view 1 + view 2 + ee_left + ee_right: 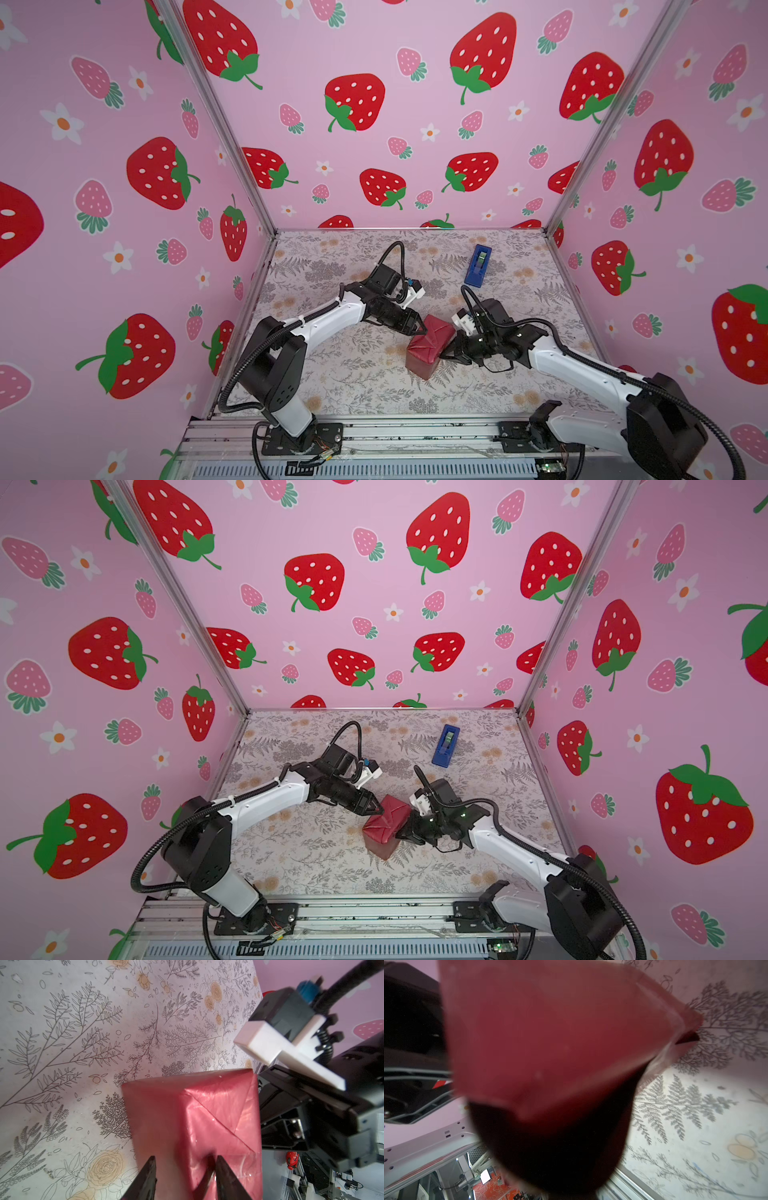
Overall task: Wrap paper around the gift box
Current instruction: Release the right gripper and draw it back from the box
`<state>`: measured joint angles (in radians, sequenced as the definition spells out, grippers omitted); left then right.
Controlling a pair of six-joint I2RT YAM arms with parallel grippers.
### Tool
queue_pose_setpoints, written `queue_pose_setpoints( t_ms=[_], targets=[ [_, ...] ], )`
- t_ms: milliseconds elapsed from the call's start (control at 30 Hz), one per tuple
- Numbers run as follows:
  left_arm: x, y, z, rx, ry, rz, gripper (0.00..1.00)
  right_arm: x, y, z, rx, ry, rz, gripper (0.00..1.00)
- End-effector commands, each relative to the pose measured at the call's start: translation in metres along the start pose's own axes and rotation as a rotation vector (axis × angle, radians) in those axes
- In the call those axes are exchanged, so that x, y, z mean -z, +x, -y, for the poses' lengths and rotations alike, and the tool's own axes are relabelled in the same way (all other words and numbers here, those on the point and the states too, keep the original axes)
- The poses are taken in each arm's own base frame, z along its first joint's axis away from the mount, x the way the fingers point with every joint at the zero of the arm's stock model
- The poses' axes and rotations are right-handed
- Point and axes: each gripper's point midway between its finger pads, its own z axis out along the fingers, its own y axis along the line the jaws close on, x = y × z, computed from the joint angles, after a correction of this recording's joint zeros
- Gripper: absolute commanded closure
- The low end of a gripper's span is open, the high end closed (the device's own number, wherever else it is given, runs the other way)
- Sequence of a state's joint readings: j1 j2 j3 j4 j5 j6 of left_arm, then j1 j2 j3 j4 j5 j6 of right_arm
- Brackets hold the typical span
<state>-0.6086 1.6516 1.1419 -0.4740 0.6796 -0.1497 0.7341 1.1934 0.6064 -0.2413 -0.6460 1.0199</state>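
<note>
The paper [430,345] [386,825] is folded round the gift box as a crimson package in the middle of the table, so the box itself is hidden. Diagonal folds and clear tape show on its upper face [218,1118]. My left gripper [420,331] [379,810] touches the package's far left edge. Its jaws [185,1160] stand apart and straddle that edge. My right gripper [445,354] [400,835] is shut with its tip against the package's right side. In the right wrist view the package [550,1032] fills the frame and hides the jaws, so I cannot tell whether paper is pinched.
A bright blue tape dispenser [478,266] [446,746] lies at the back right of the floral table cover [353,374]. Strawberry-print walls close in three sides. An aluminium rail [415,432] with both arm bases runs along the front edge.
</note>
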Motion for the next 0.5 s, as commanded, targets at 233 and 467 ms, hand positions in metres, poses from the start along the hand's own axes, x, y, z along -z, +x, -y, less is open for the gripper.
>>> queue_pose_setpoints(
  t_ms=[233,467],
  targets=[
    [-0.009,0.036,-0.024,0.061,-0.107,-0.132,0.53,0.015,-0.007,0.013,-0.033,0.110,0.120,1.00],
    [-0.008,0.034,-0.023,0.060,-0.109,-0.129,0.53,0.019,-0.003,-0.016,-0.038,-0.042,0.135,1.00]
  ],
)
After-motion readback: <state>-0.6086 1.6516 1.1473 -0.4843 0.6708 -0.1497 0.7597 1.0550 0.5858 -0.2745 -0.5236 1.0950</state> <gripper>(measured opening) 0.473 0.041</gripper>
